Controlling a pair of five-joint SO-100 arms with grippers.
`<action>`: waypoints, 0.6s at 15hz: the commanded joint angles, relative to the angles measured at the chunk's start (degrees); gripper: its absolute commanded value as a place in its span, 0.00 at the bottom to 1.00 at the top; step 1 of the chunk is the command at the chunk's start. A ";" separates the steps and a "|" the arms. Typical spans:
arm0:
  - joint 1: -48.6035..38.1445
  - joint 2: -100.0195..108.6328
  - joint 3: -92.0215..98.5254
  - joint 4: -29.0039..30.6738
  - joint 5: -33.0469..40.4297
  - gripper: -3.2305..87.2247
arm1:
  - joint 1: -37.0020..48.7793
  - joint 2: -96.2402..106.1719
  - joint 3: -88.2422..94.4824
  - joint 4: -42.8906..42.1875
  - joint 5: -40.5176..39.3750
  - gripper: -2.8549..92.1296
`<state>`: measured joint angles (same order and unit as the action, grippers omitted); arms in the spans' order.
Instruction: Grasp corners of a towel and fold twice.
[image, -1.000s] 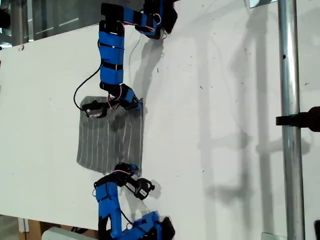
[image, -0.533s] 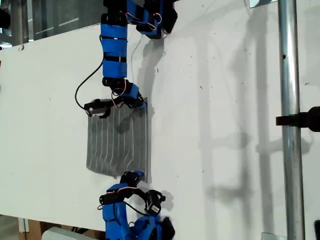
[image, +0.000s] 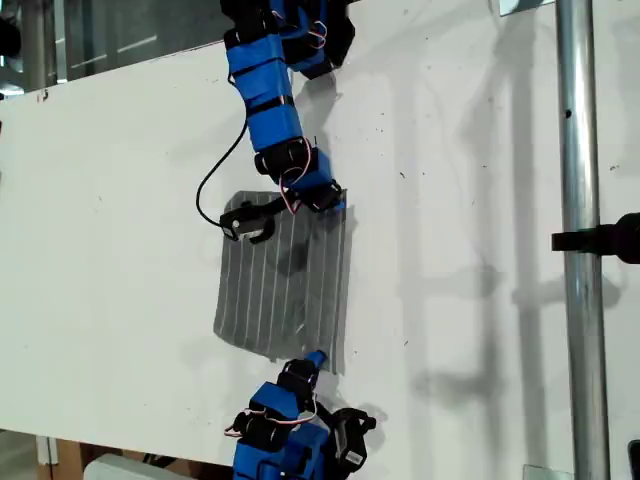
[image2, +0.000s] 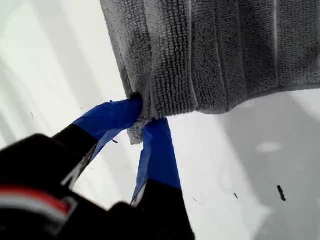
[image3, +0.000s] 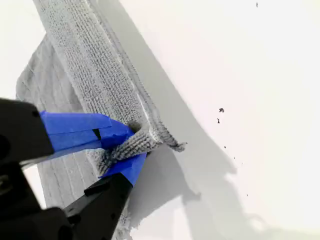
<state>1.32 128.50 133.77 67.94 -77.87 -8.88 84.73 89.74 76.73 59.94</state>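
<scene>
The grey striped towel (image: 285, 290) lies spread on the white table (image: 470, 150), with an arm at each end. The arm from the exterior view's top has its gripper (image: 335, 197) at one towel corner. The arm from the bottom has its gripper (image: 315, 358) at another. I cannot tell from the wrist views which arm is which. My first gripper (image2: 142, 125) is shut on a bunched corner of the towel (image2: 215, 55), which is raised off the table. My second gripper (image3: 131, 142) is shut on a folded-over corner of the towel (image3: 95, 80).
A vertical metal pole (image: 580, 300) with a black clamp (image: 605, 240) stands at the exterior view's right. The table's edge runs along the exterior view's upper left and bottom. A black cable (image: 205, 195) loops beside the upper arm.
Both arms have carried the towel toward the exterior view's right, still holding its corners. The lower arm has drawn back toward the bottom edge.
</scene>
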 joint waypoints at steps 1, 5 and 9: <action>-6.33 1.41 -2.37 2.55 5.45 0.00 | 7.12 5.45 -0.62 3.08 -3.78 0.03; -32.08 -1.41 -7.73 1.05 26.37 0.00 | 28.21 6.06 2.81 -0.53 -17.23 0.03; -46.76 -15.47 -24.79 0.09 40.69 0.00 | 44.38 5.89 -1.58 -3.87 -30.41 0.03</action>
<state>-40.61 116.54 115.75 68.12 -40.25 30.76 87.45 91.14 73.04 32.78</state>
